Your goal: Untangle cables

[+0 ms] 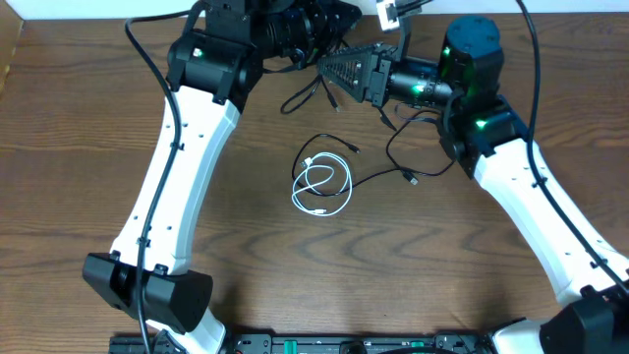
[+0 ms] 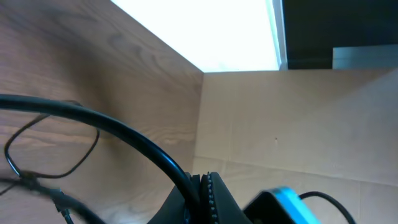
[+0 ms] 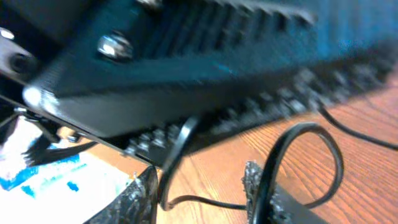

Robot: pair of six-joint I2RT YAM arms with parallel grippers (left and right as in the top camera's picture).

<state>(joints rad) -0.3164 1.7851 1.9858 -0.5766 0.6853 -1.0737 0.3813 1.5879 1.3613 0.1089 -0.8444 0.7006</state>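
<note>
White cord [image 1: 319, 189] lies looped at the centre of the surface [image 1: 79, 147], with the black cord [image 1: 413, 179] trailing rightward from it; we judge the separation unfinished. The right pincer [image 3: 199, 188] is spread near the far edge; the left pincer is shut.

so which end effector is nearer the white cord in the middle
Right. In the overhead view the right end effector is up-image of the white cord; the left end effector is even farther up, near the top edge.
</note>
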